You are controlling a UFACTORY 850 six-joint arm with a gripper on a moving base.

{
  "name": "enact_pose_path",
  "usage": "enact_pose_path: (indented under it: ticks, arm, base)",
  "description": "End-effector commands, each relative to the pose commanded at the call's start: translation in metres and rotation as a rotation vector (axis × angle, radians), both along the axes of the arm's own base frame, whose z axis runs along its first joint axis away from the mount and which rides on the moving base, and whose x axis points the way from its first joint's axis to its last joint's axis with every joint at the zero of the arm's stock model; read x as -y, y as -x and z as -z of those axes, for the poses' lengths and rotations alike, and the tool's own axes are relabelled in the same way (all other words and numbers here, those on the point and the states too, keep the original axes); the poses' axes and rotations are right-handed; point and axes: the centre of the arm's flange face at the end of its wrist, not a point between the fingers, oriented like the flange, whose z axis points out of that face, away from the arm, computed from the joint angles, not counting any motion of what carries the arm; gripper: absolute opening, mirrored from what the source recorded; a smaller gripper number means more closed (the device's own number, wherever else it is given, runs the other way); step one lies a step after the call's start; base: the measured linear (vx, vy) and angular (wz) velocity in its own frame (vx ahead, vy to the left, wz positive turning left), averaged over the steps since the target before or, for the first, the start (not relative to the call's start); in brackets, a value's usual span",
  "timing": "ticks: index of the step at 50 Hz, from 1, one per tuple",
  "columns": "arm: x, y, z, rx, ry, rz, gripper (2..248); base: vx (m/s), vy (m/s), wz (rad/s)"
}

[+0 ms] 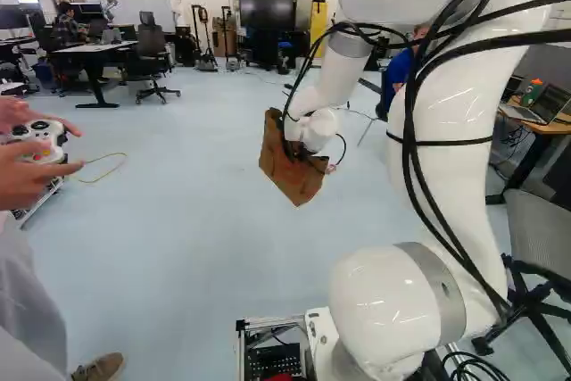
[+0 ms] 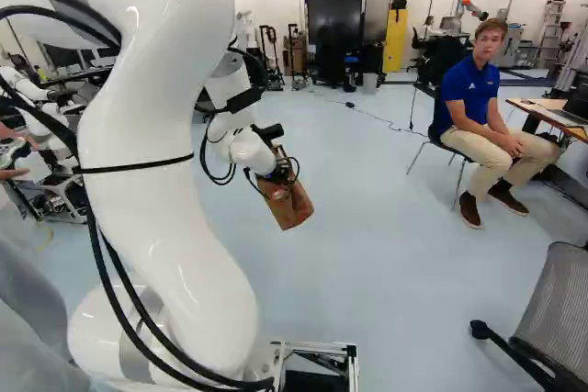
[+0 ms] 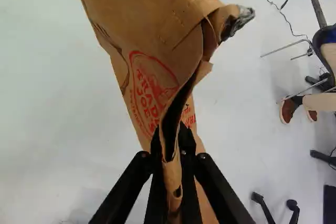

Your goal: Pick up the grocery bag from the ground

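Observation:
In the left base view my gripper (image 1: 308,156) is at the upper edge of the brown paper grocery bag (image 1: 290,167), which hangs tilted above the floor (image 1: 196,220). The right base view shows the same bag (image 2: 289,206) below the wrist. Seen from the wrist, both black fingers of the gripper (image 3: 172,150) press on the bag's rim from two sides, shut on it. The bag (image 3: 142,40) stretches ahead of the fingers, creased, with red print on its side. The fingertips are partly hidden by the folded paper.
A person sits on a chair at the right of the right base view, beside a table (image 2: 551,115). An empty mesh chair (image 2: 556,319) stands near on the right. Hands with a controller (image 1: 40,138) show at the left base view's left. Another robot (image 2: 37,103) stands left.

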Motion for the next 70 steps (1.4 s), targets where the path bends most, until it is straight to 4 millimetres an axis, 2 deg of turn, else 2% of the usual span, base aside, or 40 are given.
enact_pose_path:
  ticks: [18,36,53,70]
  arm:
    - [0.001,0.005,-0.003,0.016,-0.005,0.007,24]
    - [0.003,0.022,-0.012,0.063,-0.022,0.029,24]
    - [0.007,0.050,-0.025,0.139,-0.052,0.060,24]
    - [0.010,0.088,-0.038,0.242,-0.103,0.096,24]
  base:
    - [0.000,0.000,0.000]
    - [0.000,0.000,0.000]
    - [0.000,0.000,0.000]
    - [0.000,0.000,0.000]
